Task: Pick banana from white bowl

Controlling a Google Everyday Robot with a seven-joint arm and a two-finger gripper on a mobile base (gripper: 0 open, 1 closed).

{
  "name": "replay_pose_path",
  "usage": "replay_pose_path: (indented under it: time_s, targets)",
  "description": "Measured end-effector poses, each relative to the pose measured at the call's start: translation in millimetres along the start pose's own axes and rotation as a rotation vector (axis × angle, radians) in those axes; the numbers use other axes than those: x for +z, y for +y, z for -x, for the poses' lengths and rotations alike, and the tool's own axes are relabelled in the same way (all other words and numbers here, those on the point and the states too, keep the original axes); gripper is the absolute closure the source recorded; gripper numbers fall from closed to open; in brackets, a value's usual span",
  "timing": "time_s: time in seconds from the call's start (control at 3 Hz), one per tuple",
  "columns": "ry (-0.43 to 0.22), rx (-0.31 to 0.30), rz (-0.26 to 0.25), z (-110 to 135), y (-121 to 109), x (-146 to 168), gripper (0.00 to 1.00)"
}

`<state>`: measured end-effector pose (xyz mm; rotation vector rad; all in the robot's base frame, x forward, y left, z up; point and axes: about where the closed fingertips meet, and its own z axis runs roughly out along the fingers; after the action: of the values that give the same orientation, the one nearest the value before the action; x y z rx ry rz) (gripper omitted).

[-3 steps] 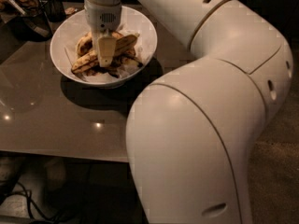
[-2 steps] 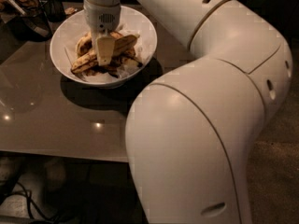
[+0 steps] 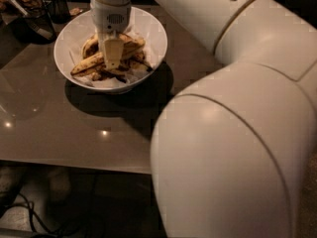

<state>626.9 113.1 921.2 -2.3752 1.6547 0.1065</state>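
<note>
White arm (image 3: 233, 148): glossy elbow shell fills the right half of the shot; forearm runs up & left, wrist dropping straight down over the dish.
Grey-brown table (image 3: 44, 133): smooth top w/ two small light glints; the dish's shadow pools to its right.
White bowl (image 3: 154, 31): upright at the far-left part of the table, wide flared sides, near the dark mesh cups (image 3: 37, 19) at the corner.
Banana (image 3: 88, 65): pale, brown-speckled, longest of the bunch. Lies low across the bowl from lower left toward upper right, atop darker, more curved bananas (image 3: 91, 46); its mid-section is hidden behind the tool.
Gripper (image 3: 113, 57): pointed down inside the bowl, tip at fruit level, right over the banana's middle. Clamped or released: can't tell from this angle.
Step in hand: the grasp itself, by the look of it. Tool is down at the fruit and the banana is not lifted; it lies in the bowl w/ the rest.
Next move calls for: a firm hold across the banana's middle, then a straight vertical lift clear of the rim. Soft overripe skin prob. wants light pressure, & neighbours touching it may drag along.
</note>
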Motion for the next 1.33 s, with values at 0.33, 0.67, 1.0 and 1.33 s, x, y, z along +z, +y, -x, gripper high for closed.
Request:
replay_pose_path:
  time_s: [0.33,0.67,1.0,1.33]
  targets:
    - [-0.002,0.045,-0.074,-6.8,31.1,-33.2,1.0]
    - [0.022,0.087,-0.175,-10.3,65.2,-68.7,1.0]
    - [0.02,0.082,-0.189,-8.7,72.0,-77.4,1.0]
    - [0.036,0.079,-0.21,-6.2,81.0,-98.3,1.0]
